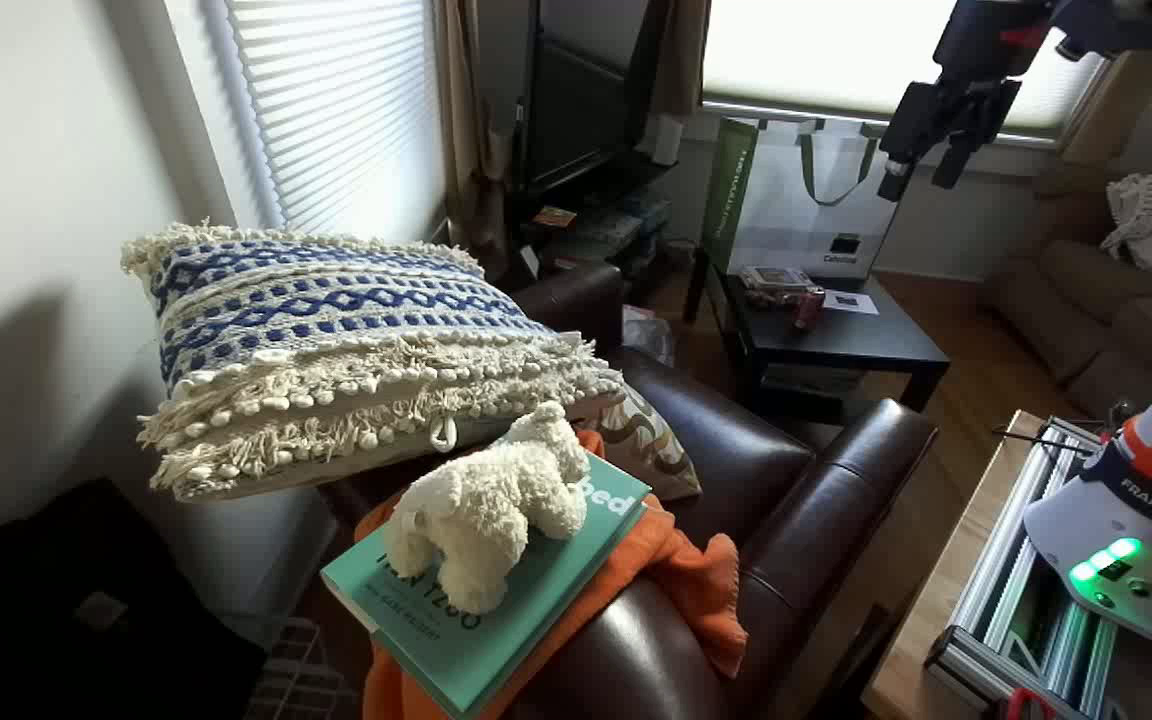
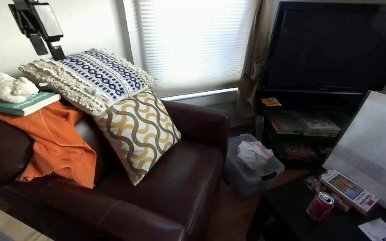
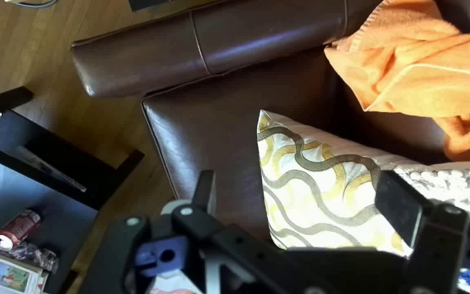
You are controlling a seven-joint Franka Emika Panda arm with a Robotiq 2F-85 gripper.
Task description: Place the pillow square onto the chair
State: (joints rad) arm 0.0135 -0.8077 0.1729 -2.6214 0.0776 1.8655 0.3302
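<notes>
One pillow (image 2: 102,72), the fringed blue-and-white one, is what I'm after. It lies tilted over the top of a curvy-patterned cushion (image 2: 139,130) on the chair (image 2: 179,170), up at back height rather than down on the seat. What bears it underneath is hidden from me; I'd guess the padded back shares the weight with the cushion, which slopes toward the seat like a ramp. That slope makes me think a nudge could send the pillow sliding.

My tool (image 3: 298,183) hangs above the chair, its fingers (image 3: 398,204) spread wide with nothing between them, a stance that would suit closing on a soft edge. In an exterior view the fingertips (image 2: 58,53) cross the fringe; in an exterior view the same tips stand well apart from it, so I read the crossing as mere overlap.

An orange towel (image 2: 60,137) drapes over the chair's back, a green book (image 1: 536,585) lies on it, and a white toy (image 1: 481,510) stands on the book. I suspect the book serves as a stiff shelf on that rounded top. The stack is just beside the pillow, so I'd lift before I drag
</notes>
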